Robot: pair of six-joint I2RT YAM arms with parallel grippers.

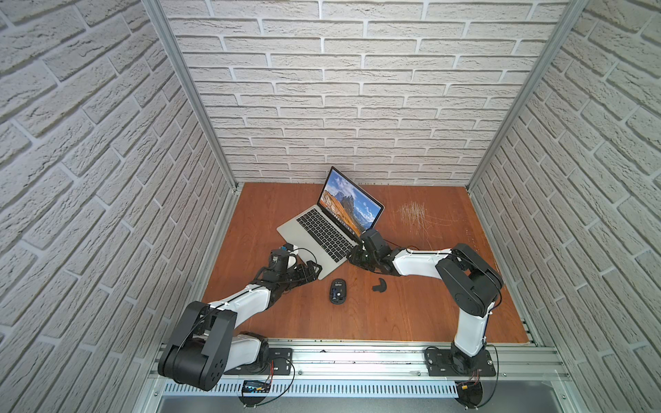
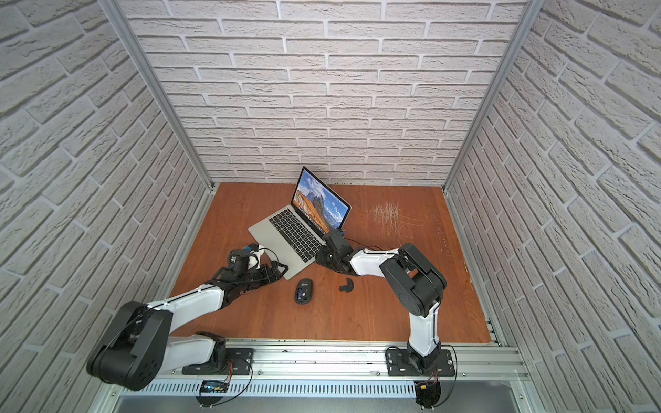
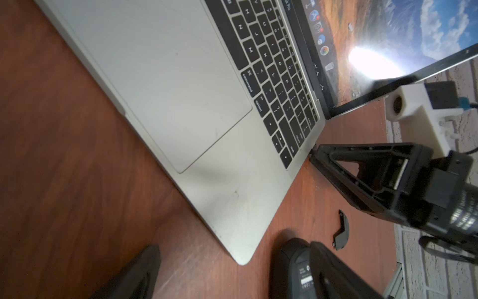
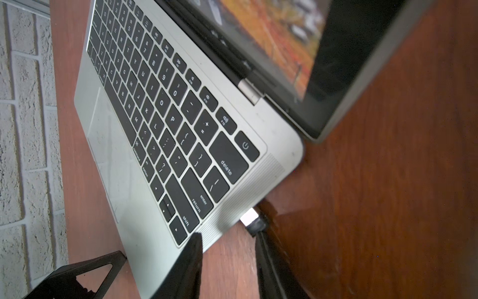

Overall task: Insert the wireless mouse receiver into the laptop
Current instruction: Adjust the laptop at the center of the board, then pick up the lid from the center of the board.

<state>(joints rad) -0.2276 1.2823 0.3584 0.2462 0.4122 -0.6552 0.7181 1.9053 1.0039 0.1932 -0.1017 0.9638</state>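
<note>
Right gripper [image 4: 227,236] is seen at the right edge of the laptop [image 1: 304,229], beside the enter and shift keys, with its fingers parted by a moderate gap. One fingertip [image 4: 195,243] is placed over the deck's speaker grille, its mate on the desk side. Nothing is clamped between them. The wireless mouse receiver [image 4: 252,218] is found at the laptop's side edge. Its silver plug shows between the casing and its dark stub, and the stub lies against or just beside the outer fingertip. How deep the plug is seated cannot be told.

Left gripper [image 3: 232,279] is spread wide and empty, and the laptop's near front corner is seen between its two fingers. Near that corner an upturned black mouse [image 1: 337,291] is laid on the wooden desk [image 1: 411,314] with its battery bay exposed. Its detached curved cover [image 1: 380,286] is seen close by, apart from it. The laptop's lid is raised and a mountain landscape is shown on the screen.
</note>
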